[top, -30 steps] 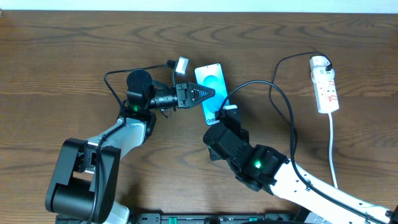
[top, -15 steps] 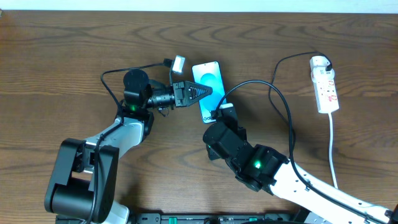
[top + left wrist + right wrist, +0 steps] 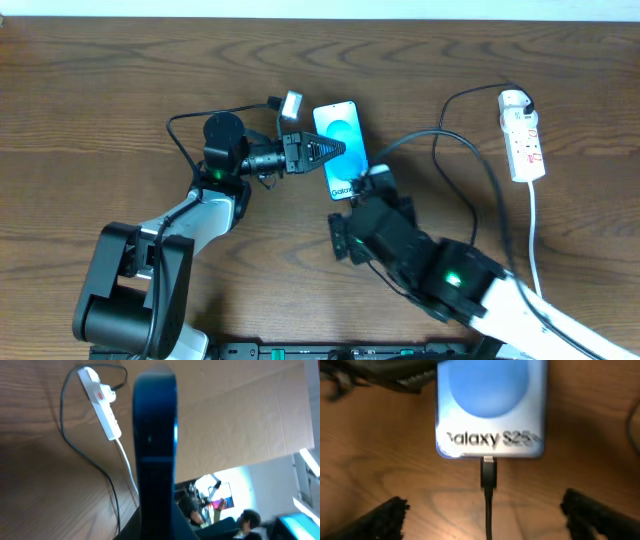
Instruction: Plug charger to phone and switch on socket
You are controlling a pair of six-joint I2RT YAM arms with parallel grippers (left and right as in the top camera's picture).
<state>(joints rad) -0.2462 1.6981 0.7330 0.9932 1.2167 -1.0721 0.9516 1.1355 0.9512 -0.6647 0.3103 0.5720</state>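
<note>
The phone (image 3: 341, 148) is held above the wooden table with its cyan screen up. My left gripper (image 3: 322, 152) is shut on the phone's left edge; in the left wrist view the phone (image 3: 155, 435) rises edge-on from between the jaws. The charger (image 3: 488, 472) has its tip seated in the phone's (image 3: 490, 405) bottom port, and its thin black cable (image 3: 440, 133) loops right toward the white socket (image 3: 524, 140). My right gripper (image 3: 482, 505) stands open just below the phone, with one finger on each side of the cable and neither touching it.
The socket (image 3: 100, 400) lies at the far right of the table, its white cord (image 3: 535, 230) running toward the front edge. A small white and black camera is mounted on the left gripper. My right arm (image 3: 440, 270) fills the front middle.
My right gripper has opened and let go of the charger, then risen a little. The charger stays in the phone. The left gripper still holds the phone.
</note>
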